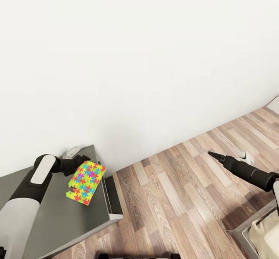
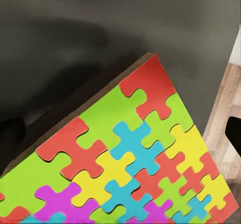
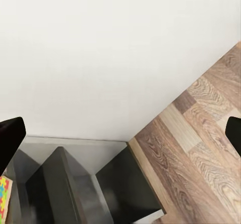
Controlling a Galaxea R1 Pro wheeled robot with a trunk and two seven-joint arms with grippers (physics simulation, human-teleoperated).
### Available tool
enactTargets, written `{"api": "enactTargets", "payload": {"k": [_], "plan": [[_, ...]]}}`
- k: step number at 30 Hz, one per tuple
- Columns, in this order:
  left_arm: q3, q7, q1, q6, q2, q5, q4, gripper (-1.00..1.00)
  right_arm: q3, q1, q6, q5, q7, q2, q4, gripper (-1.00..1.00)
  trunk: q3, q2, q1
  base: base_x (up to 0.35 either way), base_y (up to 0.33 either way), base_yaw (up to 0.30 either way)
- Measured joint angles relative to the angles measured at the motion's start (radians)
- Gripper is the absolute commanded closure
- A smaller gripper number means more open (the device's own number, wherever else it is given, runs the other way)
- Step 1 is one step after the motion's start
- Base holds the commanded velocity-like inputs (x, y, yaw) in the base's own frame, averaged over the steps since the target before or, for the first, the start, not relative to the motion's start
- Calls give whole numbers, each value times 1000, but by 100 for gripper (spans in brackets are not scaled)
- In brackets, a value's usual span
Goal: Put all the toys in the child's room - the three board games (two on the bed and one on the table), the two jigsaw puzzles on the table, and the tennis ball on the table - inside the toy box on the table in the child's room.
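Jigsaw puzzle (image 1: 86, 182): one thin jagged-edged sheet of yellow, red, blue, green and pink interlocked pieces, its upper edge by the left gripper (image 1: 79, 161), above the dark grey desk top (image 1: 58, 216) and close to that top's edge toward the open floor. In the left wrist view the same sheet (image 2: 130, 169) sits tilted over the dark surface (image 2: 100, 33), its red corner piece nearest the desk's edge.

Left gripper: black, spread wide open at the sheet's edge, as the left wrist view shows. Its white and black arm (image 1: 37, 181) reaches across the desk top from the near side.

Right gripper (image 1: 217, 156): black, pointed, extended over the wood-plank floor (image 1: 174, 197), well apart from the desk, carrying nothing. In the right wrist view its two dark fingertips (image 3: 10, 138) stand at opposite edges of the picture, spread wide apart.

Desk: dark grey top with white front edge (image 1: 114, 214), set against the plain white wall (image 1: 135, 57).

Floor beyond the desk: brown planks, running to the wall's base.

Bed corner (image 1: 263, 232): beige mattress in a grey frame, far from the desk, beside the right arm (image 1: 252, 174).
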Motion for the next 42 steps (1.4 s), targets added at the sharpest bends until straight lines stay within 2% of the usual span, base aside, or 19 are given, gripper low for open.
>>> {"api": "enactTargets", "payload": {"k": [30,42], "plan": [[2,-4,3,-1,-4,2,-6,-100,1,0,0,0,0,0,0,-100,0,0,0,-38,0,-1],[2,-4,3,-1,-4,2,-5,-100,0,0,0,0,0,0,0,-100,0,0,0,0,0,-114]]}}
